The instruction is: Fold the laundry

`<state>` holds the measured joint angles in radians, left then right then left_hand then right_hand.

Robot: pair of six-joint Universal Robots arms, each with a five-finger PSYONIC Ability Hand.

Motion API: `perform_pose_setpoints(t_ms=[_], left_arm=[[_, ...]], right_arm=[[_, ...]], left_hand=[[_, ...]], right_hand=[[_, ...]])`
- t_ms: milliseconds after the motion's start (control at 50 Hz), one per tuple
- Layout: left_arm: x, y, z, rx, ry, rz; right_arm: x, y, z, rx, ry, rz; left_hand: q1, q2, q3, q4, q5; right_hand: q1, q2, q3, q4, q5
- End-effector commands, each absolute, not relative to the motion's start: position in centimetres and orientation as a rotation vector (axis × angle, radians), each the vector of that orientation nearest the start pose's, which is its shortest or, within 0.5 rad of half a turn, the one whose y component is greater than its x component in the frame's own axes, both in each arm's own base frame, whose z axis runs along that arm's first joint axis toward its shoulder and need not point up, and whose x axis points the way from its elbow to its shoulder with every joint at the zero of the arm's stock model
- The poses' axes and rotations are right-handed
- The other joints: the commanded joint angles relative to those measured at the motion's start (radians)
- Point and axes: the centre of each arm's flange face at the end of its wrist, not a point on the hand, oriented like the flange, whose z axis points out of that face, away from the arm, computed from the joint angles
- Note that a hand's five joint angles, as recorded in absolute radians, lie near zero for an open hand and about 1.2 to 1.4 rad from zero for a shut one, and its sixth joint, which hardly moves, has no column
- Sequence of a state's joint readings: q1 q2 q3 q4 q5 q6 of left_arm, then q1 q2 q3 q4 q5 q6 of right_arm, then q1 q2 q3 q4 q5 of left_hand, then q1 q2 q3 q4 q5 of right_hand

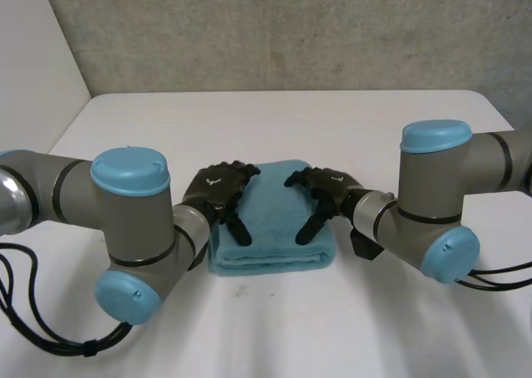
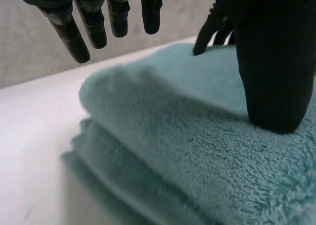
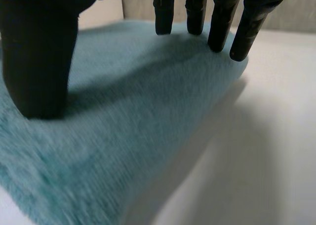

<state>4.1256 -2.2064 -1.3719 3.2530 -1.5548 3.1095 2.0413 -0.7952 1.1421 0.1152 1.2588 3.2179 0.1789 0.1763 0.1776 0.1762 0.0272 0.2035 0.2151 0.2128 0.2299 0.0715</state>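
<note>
White table (image 1: 274,120) leaving you room around folded towel (image 1: 270,228); left hand (image 1: 218,187), right hand (image 1: 332,183) pressing it, fingers straight.

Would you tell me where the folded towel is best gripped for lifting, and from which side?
Grip the towel at its left and right edges, each hand coming from its own side, fingers under the bottom layer, thumb on top. It is a flat stack of layers, so pinching the top alone would probably unfold it. The left hand and right hand rest open there.
</note>
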Motion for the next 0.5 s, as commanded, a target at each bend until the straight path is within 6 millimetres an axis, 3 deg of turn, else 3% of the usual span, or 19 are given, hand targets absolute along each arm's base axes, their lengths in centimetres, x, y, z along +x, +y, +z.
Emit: perform_pose_setpoints(t_ms=[20,100,140,160,180,200,240,260,300,320,340,360,400,420,460,480,500], left_arm=[[-32.1,-25.0,14.2,0.916,2.715,-1.831],[-32.0,-24.7,14.7,0.937,2.690,-1.827],[-32.1,-24.6,15.4,0.938,2.682,-1.851],[-32.3,-24.4,16.3,0.940,2.666,-1.888],[-32.4,-24.4,17.5,0.934,2.643,-1.937],[-32.4,-24.4,17.5,0.934,2.643,-1.938],[-32.3,-24.4,20.3,0.906,2.581,-2.052],[-32.3,-24.4,20.3,0.906,2.580,-2.053],[-31.8,-24.6,23.7,0.853,2.499,-2.187],[-31.8,-24.6,23.7,0.853,2.499,-2.187],[-31.5,-24.6,25.4,0.825,2.454,-2.251],[-31.5,-24.6,25.4,0.825,2.454,-2.252],[-30.0,-25.1,28.7,0.735,2.364,-2.356],[-30.0,-25.1,28.7,0.734,2.364,-2.357],[-27.6,-25.8,31.6,0.615,2.270,-2.425],[-27.6,-25.8,31.6,0.614,2.269,-2.425],[-26.6,-25.9,32.9,0.570,2.228,-2.454]], right_arm=[[33.0,-30.0,13.3,-0.664,2.227,-1.212],[33.0,-30.1,13.9,-0.663,2.213,-1.233],[33.1,-30.2,16.4,-0.664,2.164,-1.302],[33.1,-30.2,16.4,-0.664,2.164,-1.302],[33.0,-30.2,18.3,-0.657,2.129,-1.352],[33.0,-30.2,18.3,-0.657,2.129,-1.352],[32.4,-29.9,22.2,-0.639,2.053,-1.451],[32.4,-29.9,22.3,-0.639,2.053,-1.451],[31.4,-29.7,26.0,-0.605,1.992,-1.567],[31.4,-29.7,26.0,-0.605,1.991,-1.568],[30.2,-30.0,27.6,-0.560,1.987,-1.643],[30.2,-30.0,27.6,-0.559,1.987,-1.644],[27.4,-30.4,30.9,-0.446,1.985,-1.821],[27.4,-30.4,30.9,-0.446,1.985,-1.822],[25.1,-30.2,33.8,-0.339,1.955,-1.986],[25.0,-30.2,33.8,-0.338,1.955,-1.987],[24.2,-29.9,34.9,-0.307,1.935,-2.048]], left_hand=[[0.020,0.022,0.021,0.023,-0.003],[0.011,0.014,0.012,0.014,-0.012],[0.011,0.014,0.012,0.014,-0.012],[0.008,0.011,0.010,0.011,-0.015],[0.008,0.011,0.009,0.011,-0.015],[0.008,0.011,0.009,0.011,-0.015],[0.008,0.011,0.009,0.011,-0.015],[0.008,0.011,0.009,0.011,-0.015],[0.005,0.008,0.007,0.008,-0.018],[0.005,0.008,0.007,0.008,-0.018],[0.002,0.005,0.004,0.005,-0.021],[0.002,0.005,0.004,0.005,-0.021],[-0.001,0.002,0.001,0.002,-0.023],[-0.001,0.002,0.001,0.002,-0.024],[0.005,0.008,0.006,0.008,-0.018],[0.005,0.008,0.007,0.008,-0.018],[0.017,0.019,0.018,0.020,-0.006]], right_hand=[[-0.029,-0.041,-0.038,-0.055,-0.072],[-0.029,-0.041,-0.038,-0.055,-0.072],[-0.029,-0.041,-0.038,-0.055,-0.072],[-0.029,-0.041,-0.038,-0.055,-0.072],[-0.029,-0.041,-0.038,-0.055,-0.072],[-0.029,-0.041,-0.038,-0.055,-0.072],[-0.029,-0.041,-0.038,-0.055,-0.072],[-0.029,-0.041,-0.038,-0.055,-0.072],[-0.029,-0.041,-0.038,-0.055,-0.072],[-0.029,-0.041,-0.038,-0.055,-0.072],[-0.029,-0.041,-0.038,-0.055,-0.072],[-0.029,-0.041,-0.038,-0.055,-0.072],[-0.029,-0.041,-0.038,-0.055,-0.072],[-0.029,-0.041,-0.038,-0.055,-0.072],[-0.029,-0.041,-0.038,-0.055,-0.072],[-0.029,-0.041,-0.038,-0.055,-0.072],[-0.029,-0.041,-0.038,-0.055,-0.072]])
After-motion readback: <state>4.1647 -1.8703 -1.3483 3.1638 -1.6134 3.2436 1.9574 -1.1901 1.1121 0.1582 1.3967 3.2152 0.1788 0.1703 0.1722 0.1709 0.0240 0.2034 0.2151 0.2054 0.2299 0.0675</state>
